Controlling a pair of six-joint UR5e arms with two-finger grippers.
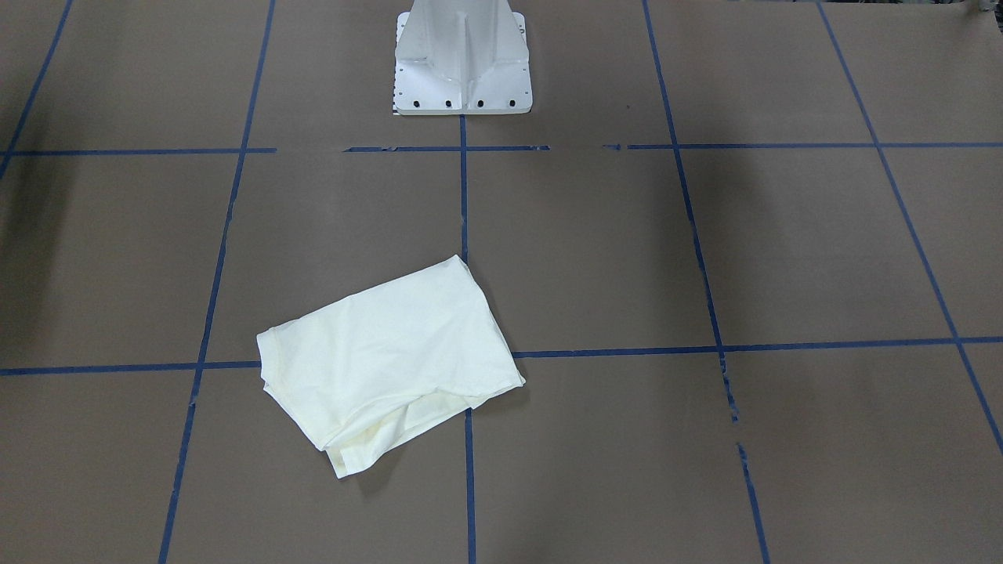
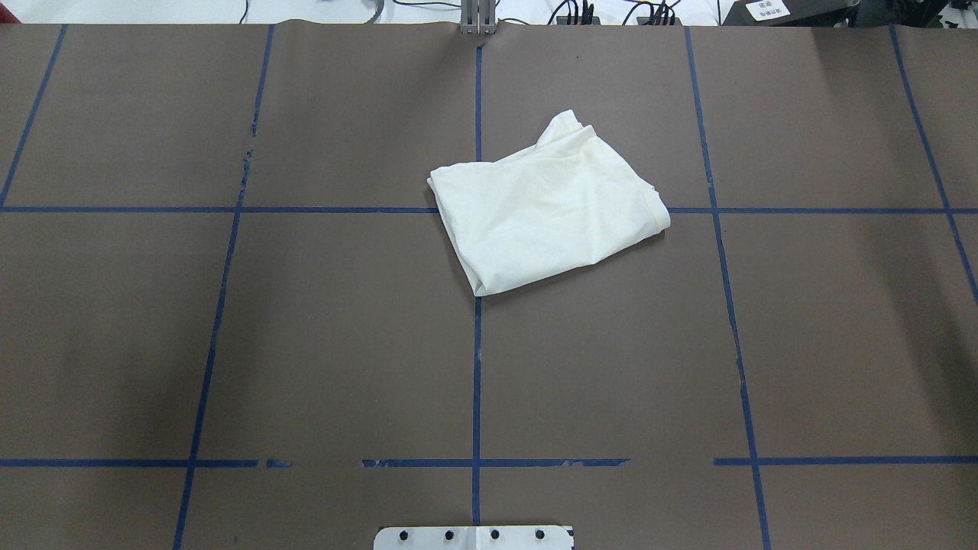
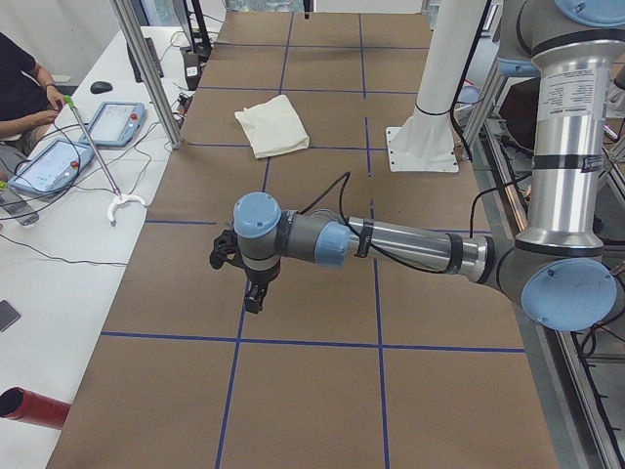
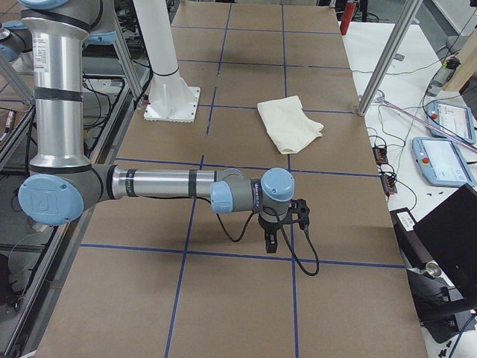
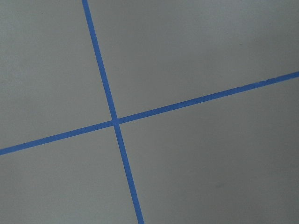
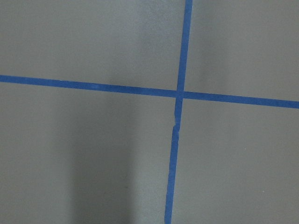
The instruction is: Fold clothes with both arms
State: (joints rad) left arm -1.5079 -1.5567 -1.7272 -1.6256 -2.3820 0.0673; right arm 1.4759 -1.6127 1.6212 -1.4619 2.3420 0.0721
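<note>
The cream T-shirt (image 1: pixel 388 352) lies folded into a rough, skewed rectangle on the brown table, plain side up; the print is hidden. It shows in the overhead view (image 2: pixel 546 210), just right of the centre line towards the far edge, and in both side views (image 3: pixel 271 125) (image 4: pixel 289 123). The left gripper (image 3: pixel 244 293) hangs above the table at the robot's left end, far from the shirt. The right gripper (image 4: pixel 272 242) hangs above the opposite end, also far from the shirt. I cannot tell whether either gripper is open. Both wrist views show only bare table and blue tape.
The white pedestal base (image 1: pixel 462 63) stands at the robot's side of the table. Blue tape lines (image 2: pixel 477 344) form a grid. A side bench holds teach pendants (image 3: pixel 112 122) and cables, with a seated person (image 3: pixel 20 88). Metal posts (image 4: pixel 384 63) stand at the table's far edge.
</note>
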